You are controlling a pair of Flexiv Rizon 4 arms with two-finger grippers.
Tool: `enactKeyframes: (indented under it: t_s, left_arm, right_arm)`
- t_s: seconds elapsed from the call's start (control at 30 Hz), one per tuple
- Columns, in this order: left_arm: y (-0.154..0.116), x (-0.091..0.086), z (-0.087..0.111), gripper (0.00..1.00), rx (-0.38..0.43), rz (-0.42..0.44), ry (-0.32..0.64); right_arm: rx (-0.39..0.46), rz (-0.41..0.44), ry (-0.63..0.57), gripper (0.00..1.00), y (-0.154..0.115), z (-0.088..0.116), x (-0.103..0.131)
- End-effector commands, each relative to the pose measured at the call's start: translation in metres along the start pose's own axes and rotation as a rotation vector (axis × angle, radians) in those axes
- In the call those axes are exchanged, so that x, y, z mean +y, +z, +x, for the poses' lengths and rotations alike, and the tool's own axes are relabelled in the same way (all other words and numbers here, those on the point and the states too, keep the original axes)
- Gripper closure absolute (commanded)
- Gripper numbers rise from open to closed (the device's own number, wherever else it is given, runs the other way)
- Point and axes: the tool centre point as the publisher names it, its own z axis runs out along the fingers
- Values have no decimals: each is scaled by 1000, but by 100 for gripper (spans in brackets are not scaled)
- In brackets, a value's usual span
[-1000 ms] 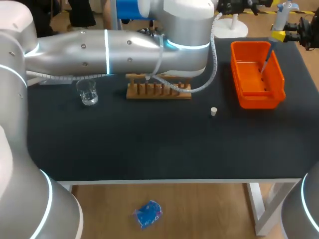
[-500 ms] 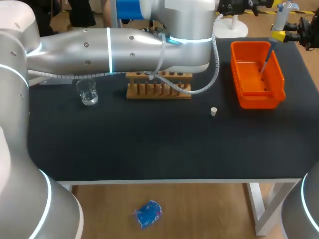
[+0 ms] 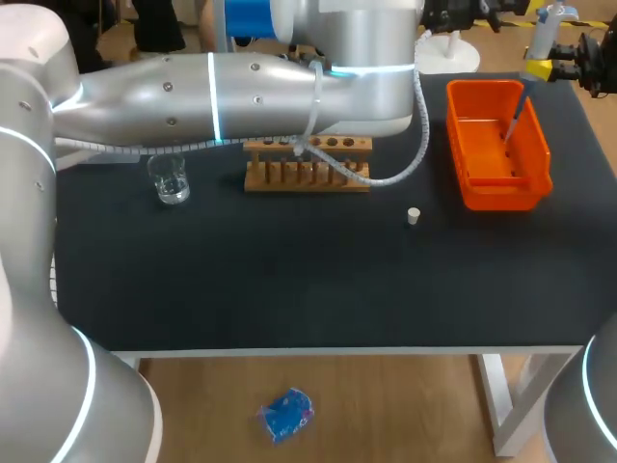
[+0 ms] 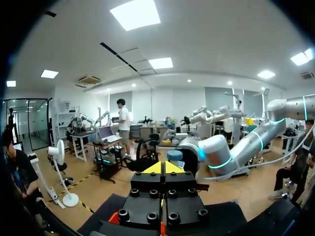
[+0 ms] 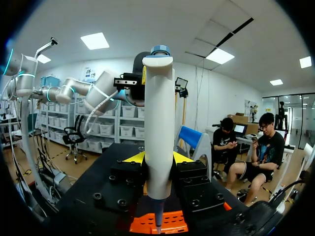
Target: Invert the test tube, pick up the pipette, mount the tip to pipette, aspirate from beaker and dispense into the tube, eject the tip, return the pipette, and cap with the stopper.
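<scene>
The right gripper (image 3: 538, 69) is hanging over the far right corner of the table (image 3: 289, 280), and its two yellow-tipped fingers are clamping the pipette (image 3: 542, 34) from both sides. In the right wrist view the right gripper (image 5: 158, 158) is holding the pipette (image 5: 158, 123) upright. Its blue-capped head is standing above the fingers and its thin lower end is pointing down into the orange bin (image 5: 170, 222). From the head view that orange bin (image 3: 463, 145) is sitting at the right side of the table, with the slim end of the pipette reaching inside it near its far right wall. I cannot tell whether a tip is sitting on that end. The left arm (image 3: 212, 92) is stretching in from the left across the back of the table, and it is covering the rear edge of the wooden rack (image 3: 307, 174). A grey cable (image 3: 415, 145) is looping down from it in front of the rack. In the left wrist view the left gripper (image 4: 163, 167) is showing its yellow tips pressed together with nothing between them. The beaker (image 3: 171, 180) is standing upright just left of the rack, and the small white stopper (image 3: 414, 215) is lying alone on the table between the rack and the bin, nearer the front.
</scene>
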Motion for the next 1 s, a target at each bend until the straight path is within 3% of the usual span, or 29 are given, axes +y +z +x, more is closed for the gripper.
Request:
enactKeyframes:
  t_s: [0.03, 0.57, 1.0]
  left_arm:
    - [3, 3, 3, 100, -17, 303, 1]
    - [3, 7, 9, 100, 4, 338, -6]
    - [7, 13, 11, 100, 10, 319, -23]
  right_arm:
    - [5, 1, 0, 100, -1, -1, 0]
    - [5, 1, 0, 100, -1, -1, 0]
    - [5, 1, 0, 100, -1, -1, 0]
